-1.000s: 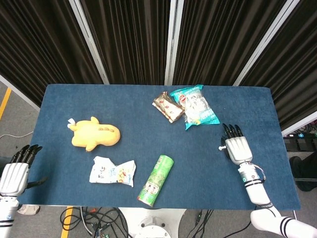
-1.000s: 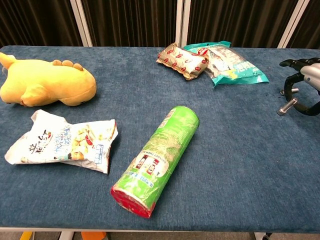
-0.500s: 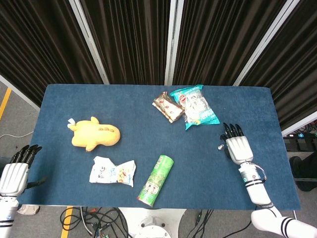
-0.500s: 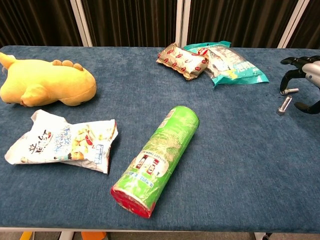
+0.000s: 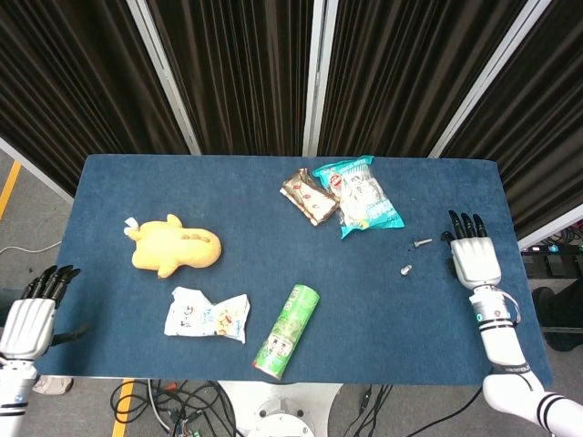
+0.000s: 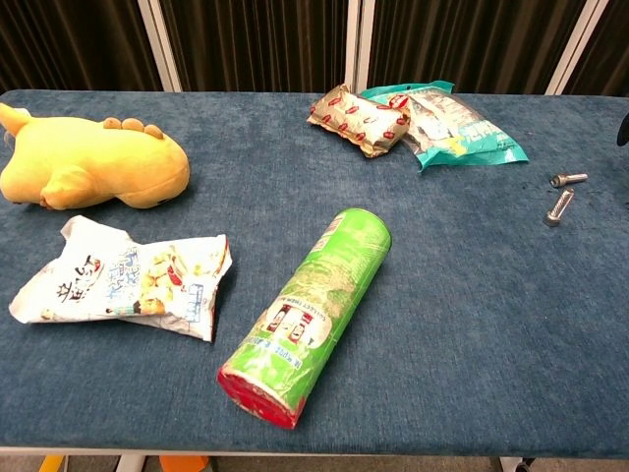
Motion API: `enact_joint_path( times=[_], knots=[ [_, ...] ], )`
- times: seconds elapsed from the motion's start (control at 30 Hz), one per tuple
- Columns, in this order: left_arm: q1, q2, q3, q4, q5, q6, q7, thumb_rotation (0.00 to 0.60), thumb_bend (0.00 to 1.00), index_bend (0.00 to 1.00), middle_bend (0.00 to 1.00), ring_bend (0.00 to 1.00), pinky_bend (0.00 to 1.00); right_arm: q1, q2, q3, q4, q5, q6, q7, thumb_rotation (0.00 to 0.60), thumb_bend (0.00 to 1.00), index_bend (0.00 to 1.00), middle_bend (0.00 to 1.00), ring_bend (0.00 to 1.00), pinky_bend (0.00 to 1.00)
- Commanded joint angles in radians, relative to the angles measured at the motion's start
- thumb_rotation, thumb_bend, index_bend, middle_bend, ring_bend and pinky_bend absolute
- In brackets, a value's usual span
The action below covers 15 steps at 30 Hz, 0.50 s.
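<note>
Since the earlier frames the right hand (image 5: 475,259) has been drawn away toward the right edge of the surface (image 5: 109,191), and two small metal bolts (image 5: 421,242) (image 5: 406,269) are uncovered. They lie near the right edge, just apart from each other and clear of the hand on its left side; neither is touched. The right hand is held flat, fingers extended and holding nothing. The left hand (image 5: 31,316) is seen off the surface's front left corner, fingers straight, also holding nothing. A teal snack bag (image 5: 359,195) lies toward the far edge.
</note>
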Motion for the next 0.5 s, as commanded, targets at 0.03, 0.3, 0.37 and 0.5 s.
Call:
enact_joint_path(
  times=[0.03,0.3,0.37,0.5],
  knots=[
    [0.000,0.001,0.000,-0.003,-0.001,-0.001,0.004,0.600,0.00,0.14,0.12,0.05,0.17,0.040,-0.041,0.004,0.112,0.001,-0.071,0.063,0.600,0.28,0.32,0.03,0.00,0.00],
    [-0.001,0.006,-0.002,-0.012,-0.010,-0.008,0.018,0.600,0.00,0.14,0.12,0.05,0.17,0.108,-0.137,-0.008,0.335,-0.044,-0.157,0.184,0.600,0.29,0.32,0.03,0.00,0.00],
    [-0.002,0.006,-0.002,-0.013,-0.012,-0.011,0.020,0.600,0.00,0.14,0.12,0.05,0.17,0.117,-0.157,-0.011,0.371,-0.053,-0.167,0.212,0.600,0.29,0.32,0.03,0.00,0.00],
    [-0.003,0.006,-0.001,-0.011,-0.014,-0.015,0.021,0.600,0.00,0.14,0.12,0.05,0.17,0.130,-0.188,-0.016,0.422,-0.067,-0.180,0.250,0.600,0.29,0.31,0.03,0.00,0.00]
  ],
)
